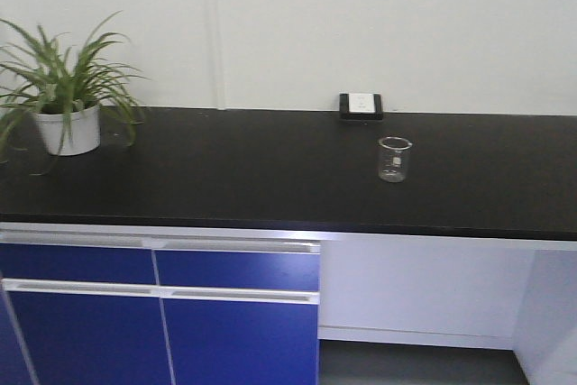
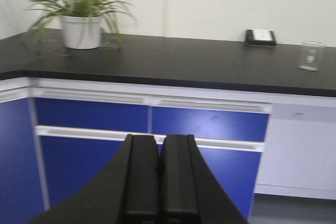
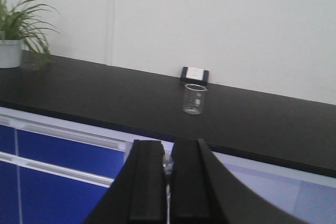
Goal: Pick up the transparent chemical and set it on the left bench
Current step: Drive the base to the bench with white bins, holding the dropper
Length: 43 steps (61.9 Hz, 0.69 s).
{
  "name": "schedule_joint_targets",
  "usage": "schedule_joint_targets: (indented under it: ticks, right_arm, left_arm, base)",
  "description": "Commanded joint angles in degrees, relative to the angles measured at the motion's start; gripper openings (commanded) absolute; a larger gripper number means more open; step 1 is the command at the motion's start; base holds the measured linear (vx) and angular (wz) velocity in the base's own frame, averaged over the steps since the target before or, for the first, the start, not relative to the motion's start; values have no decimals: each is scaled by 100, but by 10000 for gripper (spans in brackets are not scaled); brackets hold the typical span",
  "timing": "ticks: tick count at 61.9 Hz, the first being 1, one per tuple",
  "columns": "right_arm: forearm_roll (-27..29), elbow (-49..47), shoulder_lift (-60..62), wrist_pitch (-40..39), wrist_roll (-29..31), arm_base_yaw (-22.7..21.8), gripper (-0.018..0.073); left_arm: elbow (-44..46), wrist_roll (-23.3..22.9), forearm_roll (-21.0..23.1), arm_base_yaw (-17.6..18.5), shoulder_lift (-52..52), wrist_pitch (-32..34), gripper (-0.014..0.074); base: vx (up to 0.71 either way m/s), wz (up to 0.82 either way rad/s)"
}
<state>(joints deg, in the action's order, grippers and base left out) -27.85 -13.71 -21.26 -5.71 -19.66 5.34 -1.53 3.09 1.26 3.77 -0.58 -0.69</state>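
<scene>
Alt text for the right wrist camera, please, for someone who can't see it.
A small clear beaker stands upright on a black worktop, just in front of a wall socket. The right gripper shows at the bottom edge; a potted plant sits far left.

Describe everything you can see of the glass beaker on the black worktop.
The beaker is small and cylindrical, of clear glass, with a slightly flared rim and white printed marks on its side. It looks empty, though the pictures are too soft to be sure. It stands upright on the black worktop, toward the right, a little in front of the wall socket and apart from it. Only the worktop touches it.
</scene>
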Motion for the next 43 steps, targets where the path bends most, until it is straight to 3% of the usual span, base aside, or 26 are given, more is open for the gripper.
schedule_joint_targets:
  ticks: [1, 43]
  right_arm:
    - [-45, -171, -34, -394, 7, -32, -8]
    - [-44, -171, -34, -394, 7, -32, -8]
  left_arm:
    - [-93, -45, 4, 10, -110, 449, -4]
    - [-93, -45, 4, 10, -110, 449, -4]
  base:
    - [-21, 56]
    - [-12, 86]
